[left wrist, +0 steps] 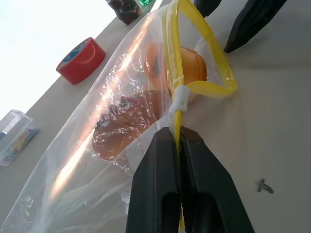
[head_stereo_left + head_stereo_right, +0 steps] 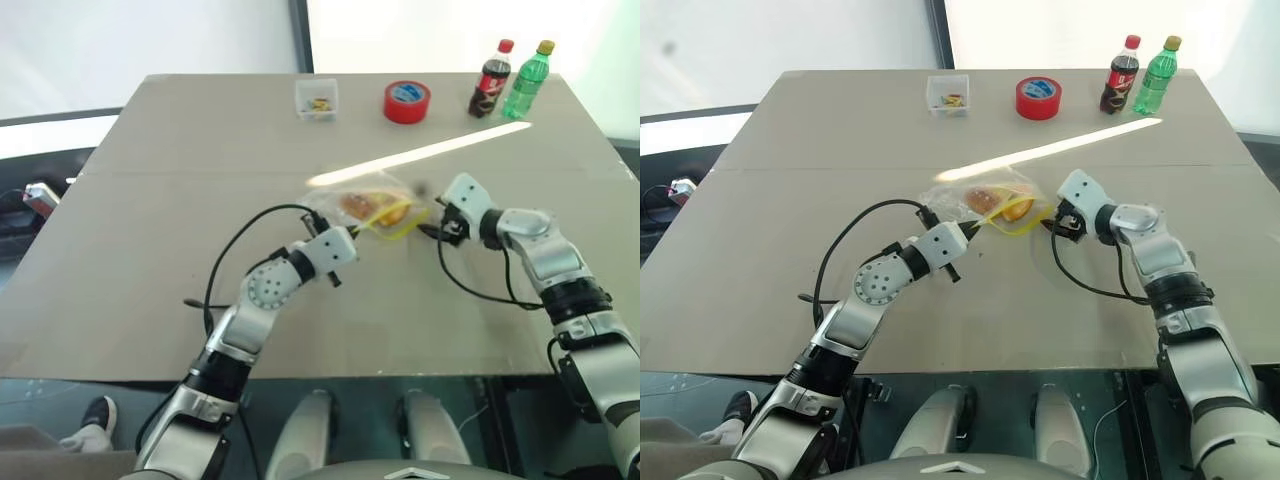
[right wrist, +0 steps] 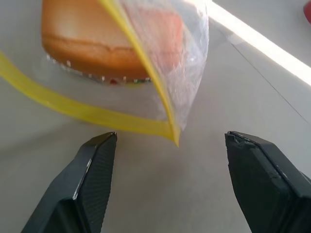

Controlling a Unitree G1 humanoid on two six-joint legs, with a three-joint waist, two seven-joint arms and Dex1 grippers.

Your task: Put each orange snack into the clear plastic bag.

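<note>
**Both snacks in the bag, left gripper pinching the zip strip**

The two orange snacks (image 2: 1000,203) lie inside the clear plastic bag (image 2: 975,200), just above the middle of the head views. In the left wrist view one snack (image 1: 119,131) shows darker behind the crinkled film, and the other (image 1: 192,68) sits at the bag's mouth, ringed by the yellow strip (image 1: 206,43). The bag rests on the table (image 2: 790,220) with its mouth gaping toward the right of the frame.

The left gripper (image 1: 179,133) has its two black fingers pressed together on the yellow strip, which runs up from between their tips. In the head view that arm reaches from the lower left up toward the centre, forearm slanting, wrist roughly level, its gripper (image 2: 975,228) at the bag's near edge.

The right gripper (image 3: 170,143) stands with its fingers spread wide and nothing between them; the corner of the yellow strip hangs just ahead of the gap, apart from both fingers. In the head view the right arm comes up the right edge, bends at the elbow and turns inward, its gripper (image 2: 1055,225) pointing left at the bag's mouth, just beside it.

Along the upper edge of the table stand a small clear box (image 2: 947,94), a red tape roll (image 2: 1038,98), a cola bottle (image 2: 1117,76) and a green bottle (image 2: 1155,76), well apart from the bag.
</note>
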